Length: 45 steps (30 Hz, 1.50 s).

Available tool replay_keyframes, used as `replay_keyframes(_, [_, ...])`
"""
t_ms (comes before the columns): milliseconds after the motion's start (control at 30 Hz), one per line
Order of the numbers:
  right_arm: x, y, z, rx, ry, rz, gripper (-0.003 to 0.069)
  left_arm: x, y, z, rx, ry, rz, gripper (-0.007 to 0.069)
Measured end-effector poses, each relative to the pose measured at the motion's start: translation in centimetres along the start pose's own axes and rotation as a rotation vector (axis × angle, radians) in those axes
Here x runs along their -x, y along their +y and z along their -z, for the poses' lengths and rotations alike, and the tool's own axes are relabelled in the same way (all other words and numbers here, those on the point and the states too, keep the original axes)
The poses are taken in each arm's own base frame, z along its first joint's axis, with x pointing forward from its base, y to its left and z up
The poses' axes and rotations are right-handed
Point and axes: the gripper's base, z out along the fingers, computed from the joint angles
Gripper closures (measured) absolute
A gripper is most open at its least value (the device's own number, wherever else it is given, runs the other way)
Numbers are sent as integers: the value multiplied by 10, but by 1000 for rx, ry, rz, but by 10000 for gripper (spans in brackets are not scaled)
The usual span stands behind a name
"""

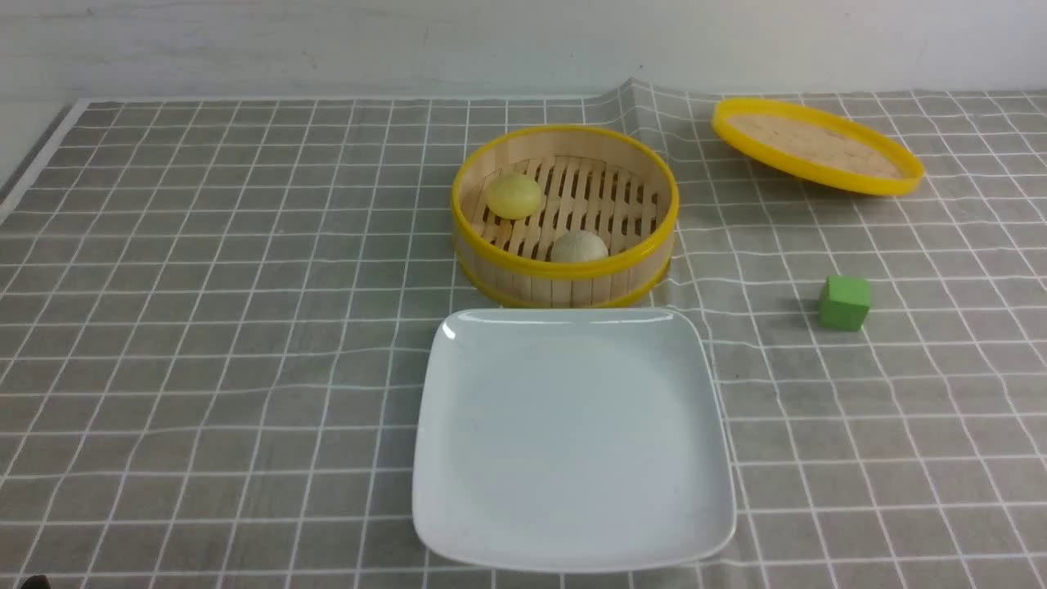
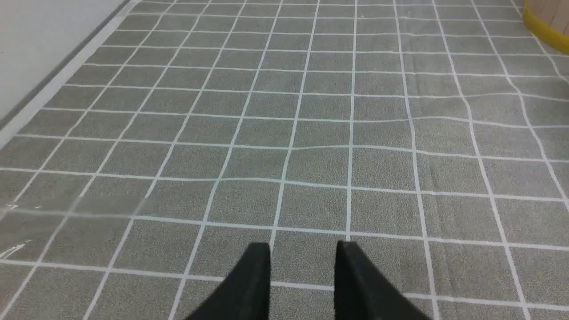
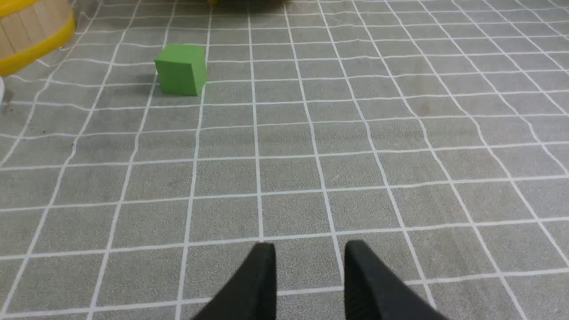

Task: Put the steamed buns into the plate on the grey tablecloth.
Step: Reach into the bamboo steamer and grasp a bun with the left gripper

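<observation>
Task not started: I'm holding my left pincer [image 2: 302, 247] and right pincer [image 3: 306, 245] partly open, empty, over the grey tablecloth [image 1: 204, 327], with the yellow bun [image 1: 514, 196] and beige bun [image 1: 578, 246] sitting in the steamer basket [image 1: 564, 276] and the plate [image 1: 572, 442] waiting bare.

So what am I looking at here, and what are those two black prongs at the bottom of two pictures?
It's a two-armed robot. The wide picture comes from a camera between its arms; the other two from cameras on its wrists. The prongs are the left gripper and right gripper, both open, holding nothing. On the grey tablecloth: an empty white plate, a bamboo steamer basket holding a yellow bun and a beige bun, its lid, and a green cube.
</observation>
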Motion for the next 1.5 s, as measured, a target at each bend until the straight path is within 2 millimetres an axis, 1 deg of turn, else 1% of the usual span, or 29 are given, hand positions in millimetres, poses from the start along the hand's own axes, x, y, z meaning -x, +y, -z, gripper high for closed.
replay_keyframes(833, [0, 0, 0, 0, 0, 0, 417, 0, 0, 0, 0, 1, 3, 384])
replay_keyframes(933, [0, 0, 0, 0, 0, 0, 417, 0, -2, 0, -20, 0, 105, 384])
replay_keyframes(1000, [0, 0, 0, 0, 0, 0, 417, 0, -4, 0, -41, 4, 212, 384])
replay_keyframes(1033, [0, 0, 0, 0, 0, 0, 417, 0, -5, 0, -58, 7, 299, 384])
replay_keyframes(1100, [0, 0, 0, 0, 0, 0, 417, 0, -10, 1, -105, 24, 532, 384])
replay_keyframes(1133, [0, 0, 0, 0, 0, 0, 417, 0, -10, 1, -105, 24, 543, 384])
replay_keyframes(1167, [0, 0, 0, 0, 0, 0, 417, 1, -12, 1, -130, 37, 679, 384])
replay_keyframes(1200, [0, 0, 0, 0, 0, 0, 417, 1, -14, 1, -147, 47, 771, 384])
replay_keyframes(1267, [0, 0, 0, -1, 0, 2, 417, 1, -15, 1, -163, 62, 894, 384])
replay_keyframes(1300, [0, 0, 0, -3, 0, 9, 417, 1, -16, 1, -167, 65, 924, 384])
replay_keyframes(1367, [1, -2, 0, -21, -8, 79, 417, 1, -16, 1, -171, 70, 967, 384])
replay_keyframes(1467, [3, -6, 0, -71, -38, 255, 417, 1, -16, 1, -168, 67, 965, 384])
replay_keyframes(1500, [2, -6, -1, -75, -36, 266, 417, 1, -16, 1, -167, 68, 962, 384])
